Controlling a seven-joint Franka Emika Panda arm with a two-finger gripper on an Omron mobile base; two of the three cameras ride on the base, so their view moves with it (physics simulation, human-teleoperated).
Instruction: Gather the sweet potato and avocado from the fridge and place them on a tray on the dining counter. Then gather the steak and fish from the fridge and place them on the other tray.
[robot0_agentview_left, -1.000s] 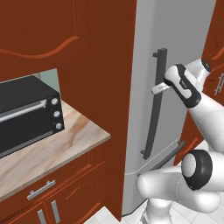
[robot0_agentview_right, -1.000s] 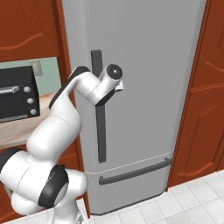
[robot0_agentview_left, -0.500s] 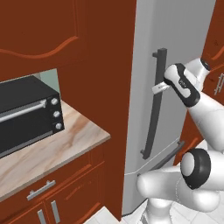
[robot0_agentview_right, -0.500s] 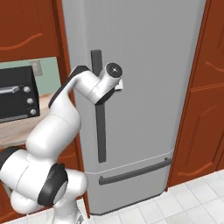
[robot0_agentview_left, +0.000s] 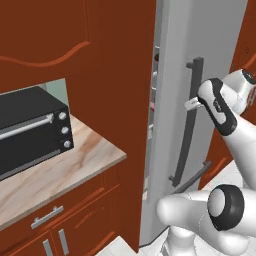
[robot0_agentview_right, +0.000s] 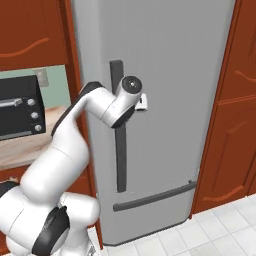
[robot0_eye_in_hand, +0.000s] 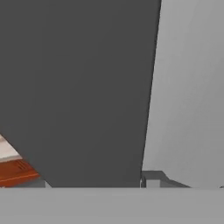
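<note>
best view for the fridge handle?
Right base view: the long dark fridge handle faces the camera, partly crossed by the arm. Left base view shows it edge-on, standing off the door. Hand view has it as a close dark slab.

Your arm rises from its base, elbow bent sharply, and the forearm reaches up and forward to about chest height. The wrist is turned so the gripper (robot0_agentview_left: 191, 104) points level at the handle (robot0_agentview_left: 187, 130), its pale fingers closed around the bar (a firm-looking clasp, seen best from the left). From the right the gripper (robot0_agentview_right: 142, 102) sits tucked behind the wrist joint.
</note>
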